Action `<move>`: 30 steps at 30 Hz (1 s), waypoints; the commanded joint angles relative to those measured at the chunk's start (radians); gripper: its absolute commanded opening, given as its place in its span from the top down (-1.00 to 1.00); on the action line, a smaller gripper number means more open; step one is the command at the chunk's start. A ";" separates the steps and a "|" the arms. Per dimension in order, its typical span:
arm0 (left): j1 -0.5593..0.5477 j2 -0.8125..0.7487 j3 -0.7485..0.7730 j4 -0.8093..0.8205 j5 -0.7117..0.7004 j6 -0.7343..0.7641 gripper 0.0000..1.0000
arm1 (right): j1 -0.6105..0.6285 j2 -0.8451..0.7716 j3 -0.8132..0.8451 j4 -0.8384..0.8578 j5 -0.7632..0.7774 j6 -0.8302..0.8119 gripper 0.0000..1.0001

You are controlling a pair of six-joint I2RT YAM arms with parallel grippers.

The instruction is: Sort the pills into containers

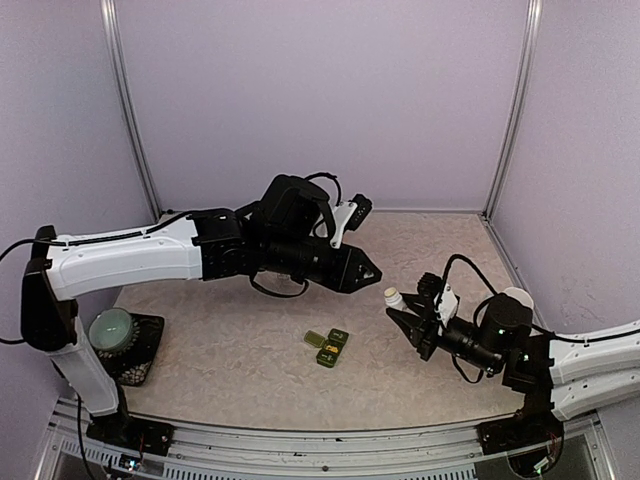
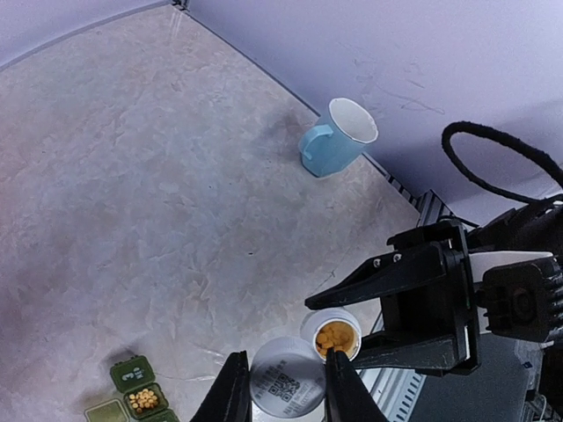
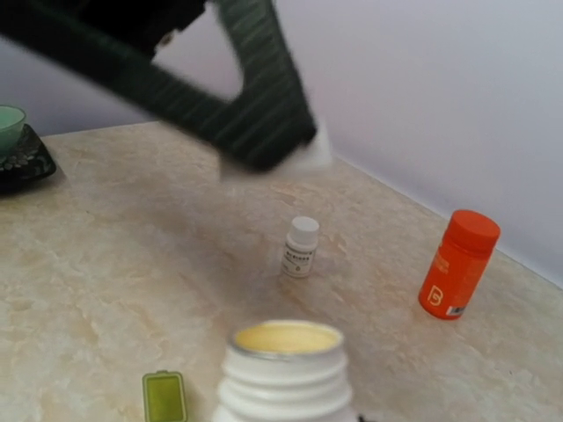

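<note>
In the left wrist view my left gripper [image 2: 286,376] is shut on a white cap [image 2: 283,387] with a printed code. It hangs just beside the mouth of an open white bottle [image 2: 332,336] with yellow pills [image 2: 335,339] inside. My right gripper [image 2: 324,332] is shut on that bottle, and its black fingers [image 2: 396,274] lie above and below it. The right wrist view shows the bottle's open neck [image 3: 283,365] close up. The dark green containers [image 1: 330,346] lie on the table, with pills in the open middle compartment [image 2: 142,400]. From above, the left gripper [image 1: 370,270] sits just up-left of the right gripper [image 1: 397,307].
A pale blue mug [image 2: 339,136] stands near the wall by the right arm. A small white bottle [image 3: 301,248] and an orange bottle [image 3: 459,264] stand further back. A pale green bowl [image 1: 112,330] sits on a black mat at the left.
</note>
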 commanded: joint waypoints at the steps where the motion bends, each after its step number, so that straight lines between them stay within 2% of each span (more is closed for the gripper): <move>1: -0.015 0.006 0.021 0.028 0.053 -0.021 0.64 | -0.004 0.004 0.049 -0.027 -0.028 -0.019 0.39; 12: -0.025 0.044 0.038 0.052 0.135 -0.038 0.64 | -0.001 0.012 0.076 -0.036 -0.038 -0.037 0.39; 30: -0.024 0.095 0.071 0.028 0.144 -0.031 0.64 | 0.006 0.039 0.110 -0.069 -0.050 -0.061 0.44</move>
